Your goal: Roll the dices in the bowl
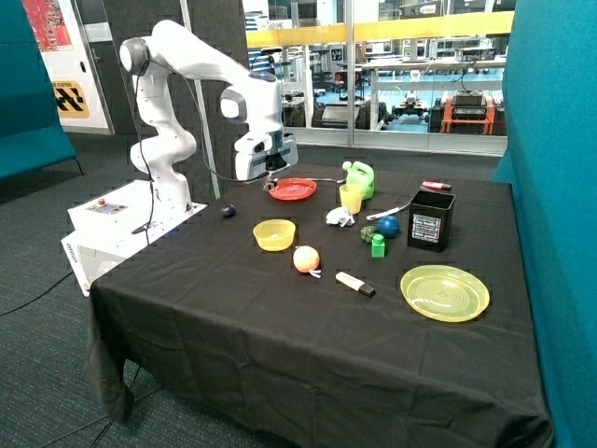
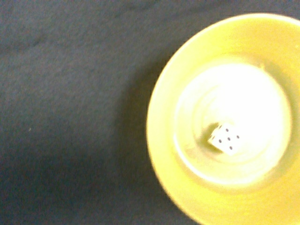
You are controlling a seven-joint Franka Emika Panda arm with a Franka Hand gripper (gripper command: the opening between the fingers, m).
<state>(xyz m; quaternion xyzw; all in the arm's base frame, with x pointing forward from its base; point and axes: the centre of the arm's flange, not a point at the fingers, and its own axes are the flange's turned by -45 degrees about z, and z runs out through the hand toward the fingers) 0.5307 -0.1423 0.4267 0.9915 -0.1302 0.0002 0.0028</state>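
A: The gripper (image 1: 271,179) hangs well above the black table (image 1: 280,317), up past the yellow bowl (image 1: 274,234); I cannot tell how it is set.

B: And the dice?

A: One die (image 2: 224,138) lies in the bowl's bottom.

B: So it looks rolled already, or about to be picked; next it must come down over the bowl.

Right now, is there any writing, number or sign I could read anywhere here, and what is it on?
Little can be read clearly.
Black box: white label, print too small.
Wall sign: yellow and black, words blurred.
Die in the bowl: black pips only, five on top.
Gripper, hanging by the red plate: no marking visible.
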